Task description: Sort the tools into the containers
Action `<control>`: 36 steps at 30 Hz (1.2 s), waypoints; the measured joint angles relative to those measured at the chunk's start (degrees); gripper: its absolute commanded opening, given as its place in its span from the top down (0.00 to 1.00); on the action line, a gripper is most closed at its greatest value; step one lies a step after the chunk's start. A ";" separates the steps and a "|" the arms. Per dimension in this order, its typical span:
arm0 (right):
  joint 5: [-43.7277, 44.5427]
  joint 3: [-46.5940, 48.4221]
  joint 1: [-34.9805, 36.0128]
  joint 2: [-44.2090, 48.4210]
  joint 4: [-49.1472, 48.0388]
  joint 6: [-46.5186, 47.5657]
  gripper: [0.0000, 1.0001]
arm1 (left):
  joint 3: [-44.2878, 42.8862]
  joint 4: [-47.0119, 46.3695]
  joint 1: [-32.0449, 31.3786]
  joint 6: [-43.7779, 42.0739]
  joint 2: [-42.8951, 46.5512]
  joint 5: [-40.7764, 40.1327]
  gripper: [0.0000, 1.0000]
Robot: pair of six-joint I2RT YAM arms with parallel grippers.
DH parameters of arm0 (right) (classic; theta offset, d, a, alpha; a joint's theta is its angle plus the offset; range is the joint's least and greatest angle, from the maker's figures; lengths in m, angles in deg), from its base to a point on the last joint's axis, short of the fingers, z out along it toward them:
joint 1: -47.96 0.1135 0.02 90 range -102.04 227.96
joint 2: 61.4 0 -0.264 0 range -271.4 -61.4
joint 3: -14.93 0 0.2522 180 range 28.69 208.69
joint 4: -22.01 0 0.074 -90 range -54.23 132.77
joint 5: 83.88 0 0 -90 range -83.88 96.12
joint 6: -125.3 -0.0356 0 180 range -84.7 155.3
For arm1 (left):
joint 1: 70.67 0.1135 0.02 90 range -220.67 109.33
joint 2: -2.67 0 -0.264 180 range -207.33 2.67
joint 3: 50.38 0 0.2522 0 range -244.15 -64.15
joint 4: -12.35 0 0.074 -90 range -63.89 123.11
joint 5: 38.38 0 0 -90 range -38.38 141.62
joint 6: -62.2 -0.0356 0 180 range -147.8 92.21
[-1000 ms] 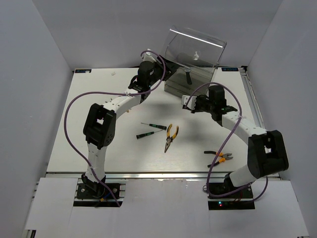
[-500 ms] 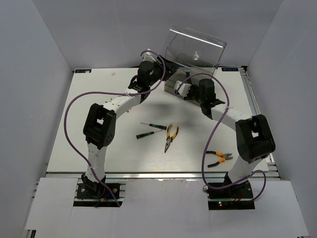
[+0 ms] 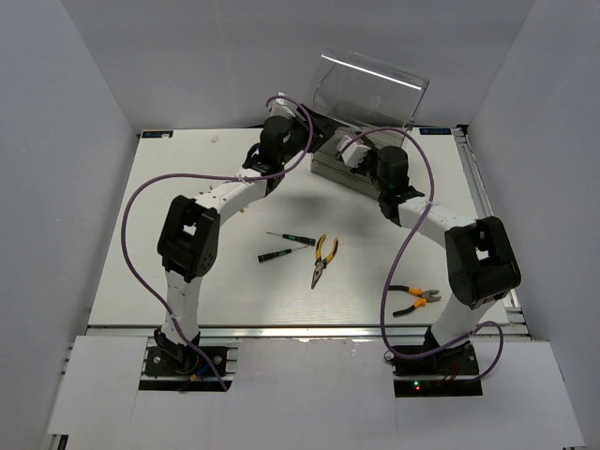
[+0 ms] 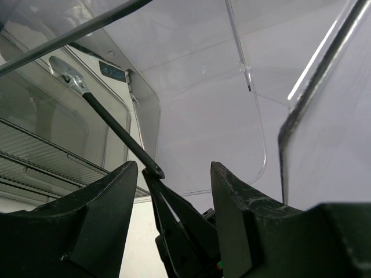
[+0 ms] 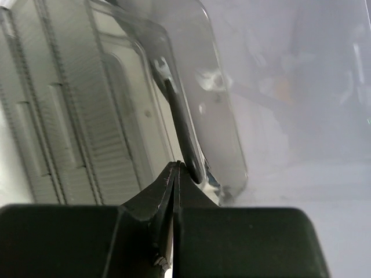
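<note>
The silver-black wrench (image 4: 110,124) lies in the open top drawer of the smoky-grey cabinet (image 3: 328,171), under its raised transparent lid (image 3: 370,89). My right gripper (image 5: 175,165) is shut and empty, its tips touching the end of the wrench's black handle (image 5: 184,139). My left gripper (image 4: 174,168) is open at the cabinet's left side (image 3: 302,141), looking at the right gripper's tips. Two thin screwdrivers (image 3: 284,245), yellow-handled pliers (image 3: 323,258) and orange-black cutters (image 3: 412,298) lie on the table.
The cabinet's lower drawers show ribbed fronts (image 5: 64,139) and stand at the table's far edge. Purple cables (image 3: 141,202) loop beside both arms. White walls (image 3: 66,141) enclose the table on three sides.
My right arm has moved a short way, from just in front of the cabinet up to its open top, bringing its shut gripper to the wrench in the top drawer. The left arm has not moved.
</note>
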 measured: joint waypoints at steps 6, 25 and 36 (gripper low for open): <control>3.08 0.00 -0.04 0.55 0.94 -1.36 1.00 | 1.05 -0.68 0.00 0.22 0.02 0.00 0.36; 1.09 -6.49 -0.79 15.02 10.27 -6.38 0.89 | 1.88 -1.09 0.04 0.42 0.02 0.02 0.36; -25.88 -7.98 -1.77 25.22 37.70 5.64 0.63 | 6.86 -1.25 0.04 0.37 2.69 0.04 0.36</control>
